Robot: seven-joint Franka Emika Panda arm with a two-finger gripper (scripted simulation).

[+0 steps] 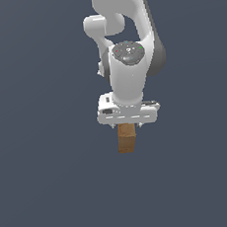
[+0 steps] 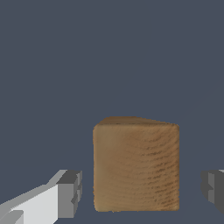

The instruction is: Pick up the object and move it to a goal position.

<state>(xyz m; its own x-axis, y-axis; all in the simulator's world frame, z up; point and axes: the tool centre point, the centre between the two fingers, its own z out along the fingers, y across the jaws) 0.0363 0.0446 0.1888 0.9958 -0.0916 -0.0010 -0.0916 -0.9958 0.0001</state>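
Under my claw: the block (image 2: 136, 164) is sitting between my two fingers, in the middle of the gap.
Claw: my claw (image 2: 142, 192) is standing wide open and is holding nothing. One grey finger pad (image 2: 70, 193) is waiting on one side of the block and the other pad (image 2: 213, 189) is waiting on the other side. Neither pad is touching the wood.
What is done: I think I am lined up over the block but still a bit too high to grab it.
What is left: I am thinking I must go lower, squeeze, lift and carry it. No goal mark is showing in either view.
Block: it is looking like orange-brown wood with wavy lines. It has flat sides and sharp corners, and it is taller than wide in the exterior view (image 1: 126, 138).
Arm: it is looking smooth, white and round.
Tabletop: it (image 1: 49, 191) is looking flat, plain and dark grey-blue.
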